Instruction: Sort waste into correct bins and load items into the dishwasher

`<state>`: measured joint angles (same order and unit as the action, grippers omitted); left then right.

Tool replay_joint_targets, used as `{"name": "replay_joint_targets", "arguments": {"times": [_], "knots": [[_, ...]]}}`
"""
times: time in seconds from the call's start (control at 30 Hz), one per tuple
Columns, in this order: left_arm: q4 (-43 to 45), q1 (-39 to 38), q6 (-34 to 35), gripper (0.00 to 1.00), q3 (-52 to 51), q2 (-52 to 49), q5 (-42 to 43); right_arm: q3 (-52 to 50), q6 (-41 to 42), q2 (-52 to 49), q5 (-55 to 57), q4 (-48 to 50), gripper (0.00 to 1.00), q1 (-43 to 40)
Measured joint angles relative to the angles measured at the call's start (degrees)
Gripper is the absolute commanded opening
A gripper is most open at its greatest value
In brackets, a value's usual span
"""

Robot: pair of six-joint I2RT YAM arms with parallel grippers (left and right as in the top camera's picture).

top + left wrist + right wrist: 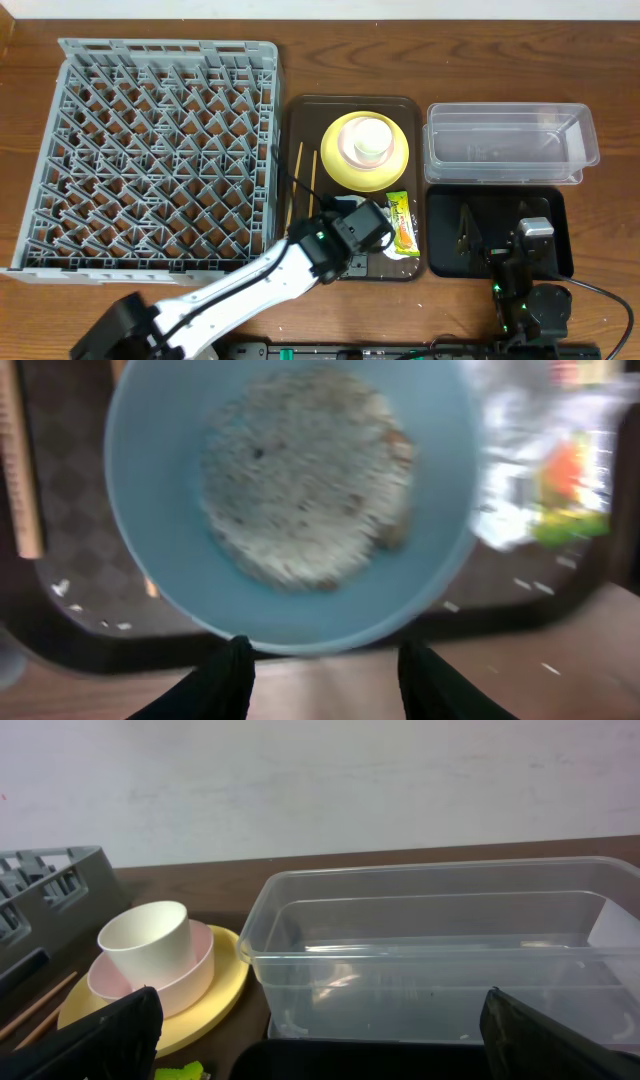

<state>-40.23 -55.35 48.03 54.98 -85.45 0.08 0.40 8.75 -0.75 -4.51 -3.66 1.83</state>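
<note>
Left wrist view is showing the left claw (326, 652) hanging with its fingers (232, 678) spread, straddling the near rim of the light blue bowl (290, 500) without pinching it, seemingly lining up for a rim grasp. Rice crumbs (300, 480) are coating the bowl's floor, so it is probably needing emptying before racking. That bowl is sitting at the near end of the brown tray (305, 130), midway along the near edge of the tabletop (600, 60). Toward the near right corner, the right claw (318, 1020) is hovering spread and empty over the black tray (550, 215). Farther in, the snack wrapper (402, 222) and chopsticks (299, 170) are lying on the brown tray, then the yellow plate (340, 165) carrying a pink bowl (198, 970) and white cup (145, 945). Toward the far right corner the clear tub (510, 140) is standing empty, while the grey dish rack (150, 150) is filling the left side, unloaded.
</note>
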Motion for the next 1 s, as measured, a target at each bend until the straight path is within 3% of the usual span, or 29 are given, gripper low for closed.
{"name": "replay_joint_targets", "arguments": {"times": [0.27,0.63,1.0], "knots": [[0.2,0.0,0.0,0.49,0.0,-6.01,-2.67,0.0,0.0,0.0,0.0,0.0,0.99,0.0],[0.2,0.5,0.0,0.49,0.02,-6.27,-3.1,0.0,0.0,0.0,0.0,0.0,0.99,0.0],[-2.19,3.56,-0.31,0.5,1.79,8.59,-3.93,0.0,0.0,0.0,0.0,0.0,0.99,0.0]]}}
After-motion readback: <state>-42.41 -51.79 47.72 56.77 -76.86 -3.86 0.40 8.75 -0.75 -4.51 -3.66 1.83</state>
